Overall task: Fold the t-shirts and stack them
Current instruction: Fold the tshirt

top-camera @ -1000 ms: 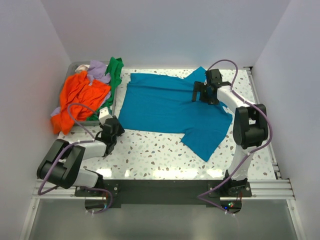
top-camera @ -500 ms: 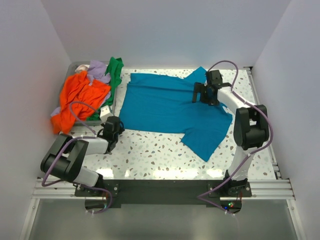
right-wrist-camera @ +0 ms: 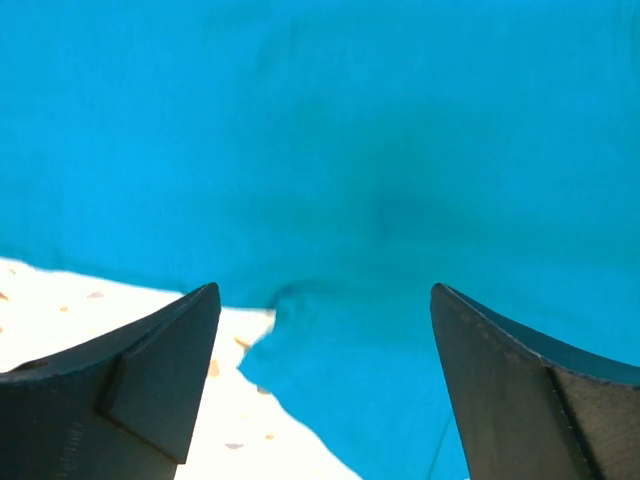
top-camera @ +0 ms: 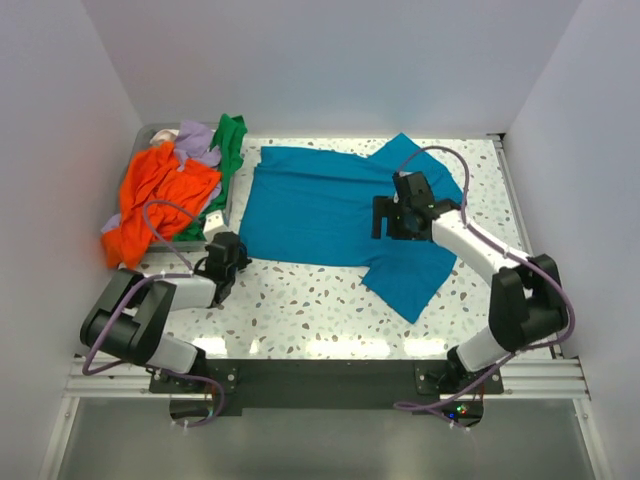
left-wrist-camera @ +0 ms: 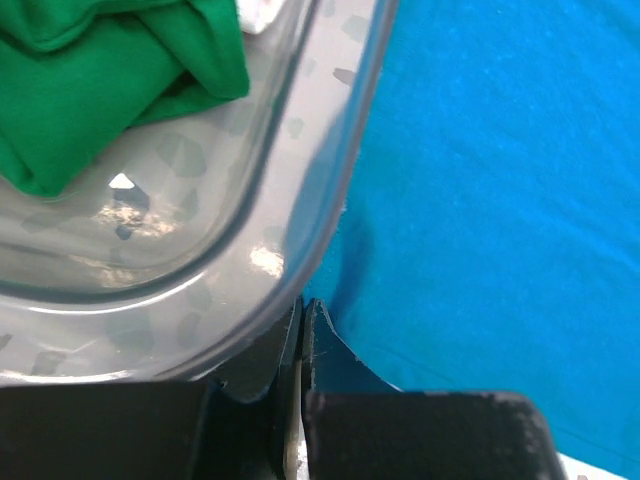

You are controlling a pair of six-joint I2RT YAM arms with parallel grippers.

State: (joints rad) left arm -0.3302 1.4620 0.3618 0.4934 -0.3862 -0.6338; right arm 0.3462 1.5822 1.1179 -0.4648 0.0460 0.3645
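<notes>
Teal t-shirt (top-camera: 320, 205) lies spread flat on the tabletop (top-camera: 300, 300). Your left gripper (top-camera: 230, 245) is clamped on its near-left corner; your right gripper (top-camera: 388, 217) hangs over its right side, jaws wide apart.

No text, label, brand or number is readable on anything here

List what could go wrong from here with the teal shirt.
The left pincer is shut at the very corner of the teal shirt; it may hold only a sliver, or nothing, and slip on lifting.
It is right beside the bin, so lifting could snag its rim.
The right pincer is open above the shirt; a one-sided pull could bunch the cloth.
</notes>
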